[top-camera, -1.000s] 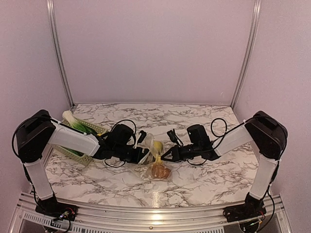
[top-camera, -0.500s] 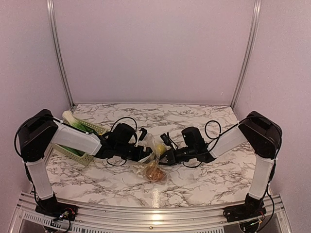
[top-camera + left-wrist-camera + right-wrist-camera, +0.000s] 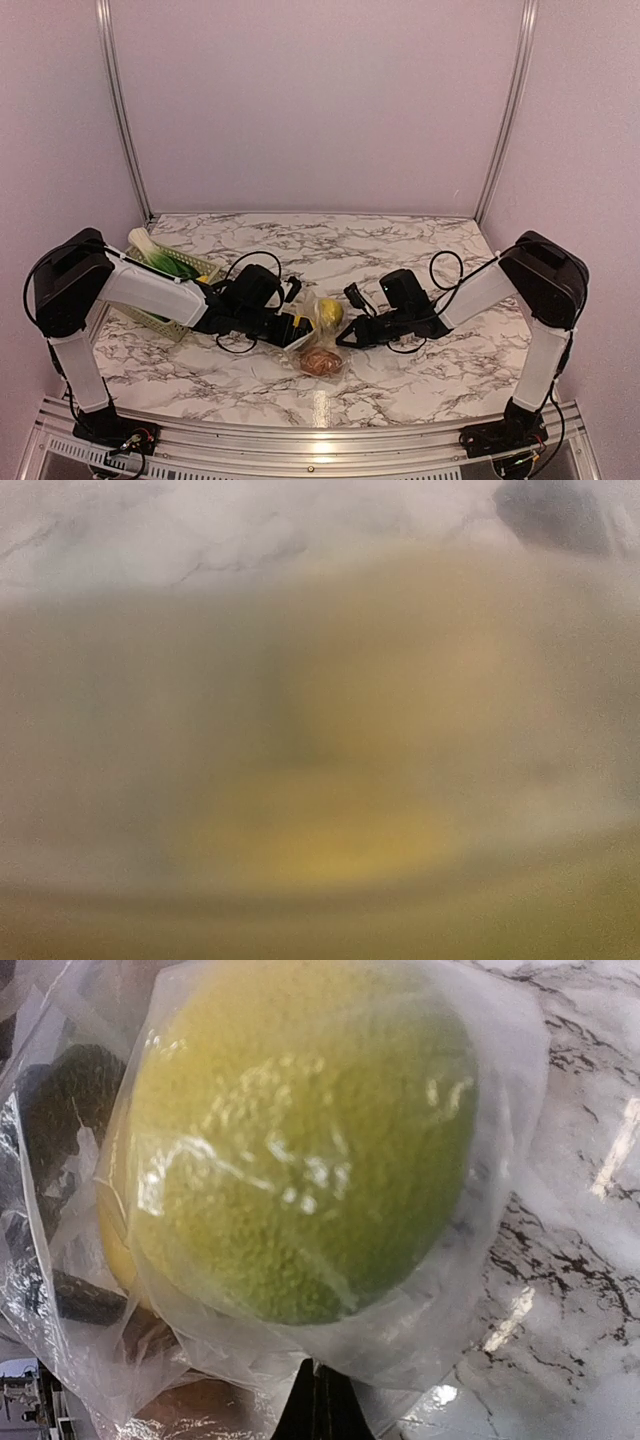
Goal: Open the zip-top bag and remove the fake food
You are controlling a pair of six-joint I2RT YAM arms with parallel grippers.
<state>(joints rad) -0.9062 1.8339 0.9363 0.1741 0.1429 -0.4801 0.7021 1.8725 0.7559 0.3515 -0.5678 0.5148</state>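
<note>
Clear crinkly zip-top bag (image 3: pixel 316 340), top held up a sec ago, now slumped on marble bench (image 3: pixel 420 250); right hand (image 3: pixel 346 338) pressed together, pinching its film; left hand (image 3: pixel 297 327) spread; yellow plastic lemon (image 3: pixel 300 1140), brown lump (image 3: pixel 320 361) inside; extraction pending.

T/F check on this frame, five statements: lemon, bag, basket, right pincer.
1. The lemon is inside the zip-top bag. True.
2. The right pincer is open. False: it is shut on the bag's film.
3. The basket sits on the right side. False: it is on the left side.
4. A green vegetable lies in the basket. True.
5. The brown lump is in the basket. False: it lies beside the lemon, away from the basket.
</note>
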